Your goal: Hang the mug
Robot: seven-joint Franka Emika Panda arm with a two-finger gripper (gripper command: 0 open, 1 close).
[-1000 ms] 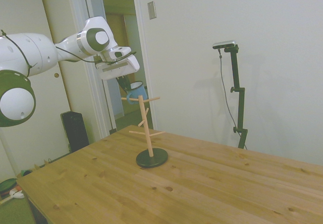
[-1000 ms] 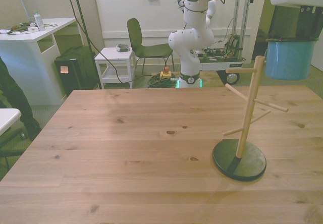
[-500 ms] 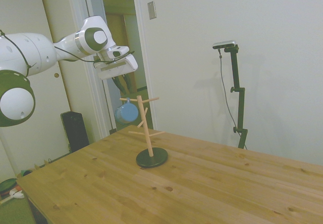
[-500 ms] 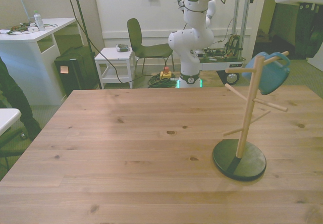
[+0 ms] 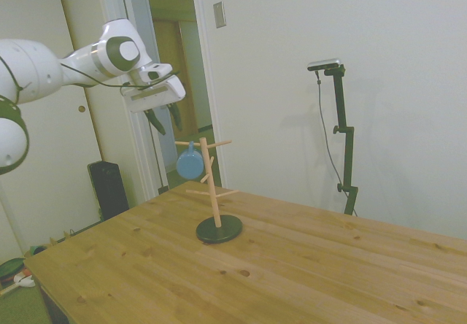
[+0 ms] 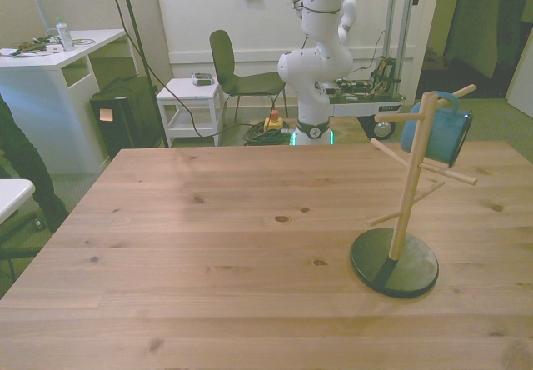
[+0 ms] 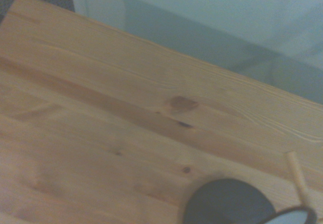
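Light-blue mug hanging by its handle from a top peg of the wooden rack, mouth turned sideways, in the side view at about 9 o'clock of the rack's post; in the front view at about 3 o'clock of the post, body resting close against a lower peg. Rack standing upright on a dark round base on the bench, toward the front view's right. Hand up at roughly 11 o'clock from the mug in the side view, well clear of it, dark fingers spread apart and holding nothing. Wrist view blurred: bench grain, the dark base, one peg and part of the mug's rim only.
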